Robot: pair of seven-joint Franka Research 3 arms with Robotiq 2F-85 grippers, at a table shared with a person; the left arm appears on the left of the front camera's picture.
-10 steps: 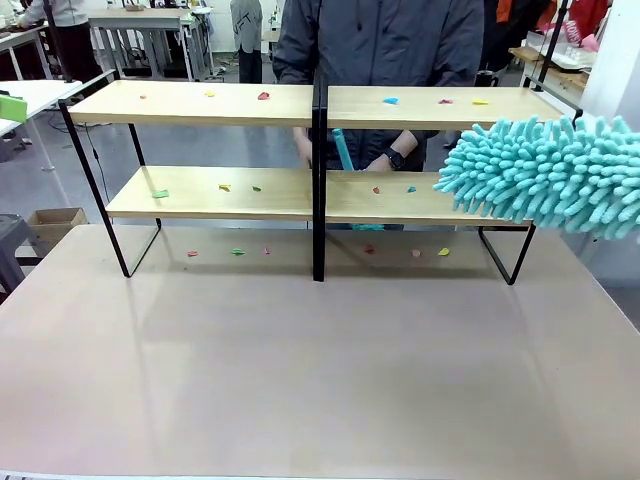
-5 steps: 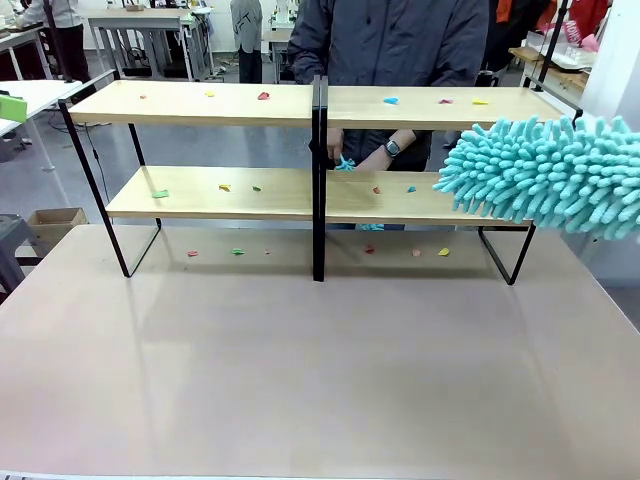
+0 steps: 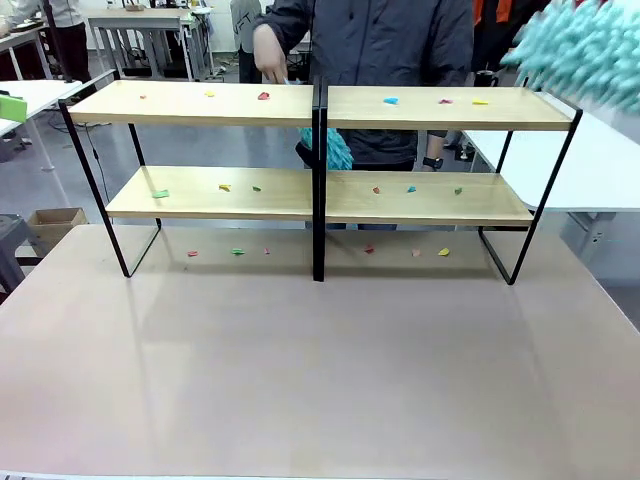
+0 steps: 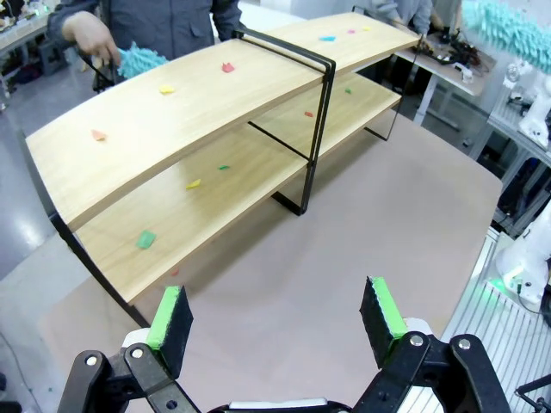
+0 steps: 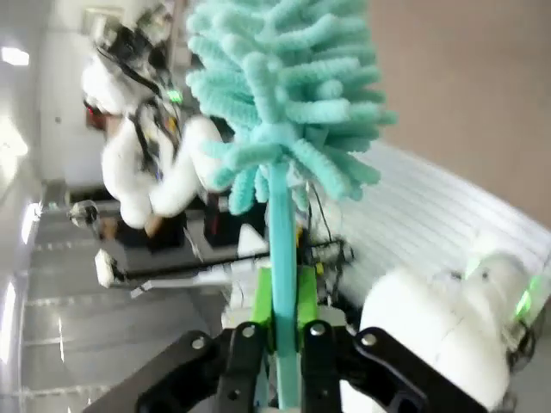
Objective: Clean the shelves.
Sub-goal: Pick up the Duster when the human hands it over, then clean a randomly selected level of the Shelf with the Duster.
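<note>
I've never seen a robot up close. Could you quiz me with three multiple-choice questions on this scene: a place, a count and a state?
1. Where is the robot's big teal duster? A. lying on the lower board. B. raised near the shelves' right end. C. hanging under the lower board.
2. How many wooden tiers do the shelves have? A. one. B. two. C. four.
3. The left arm's fingers are: A. shut on a cloth. B. shut on the duster. C. open, empty.
Answers: 1 B, it hangs high at the right. 2 B, an upper and a lower board. 3 C, the green pads stand apart.
</note>
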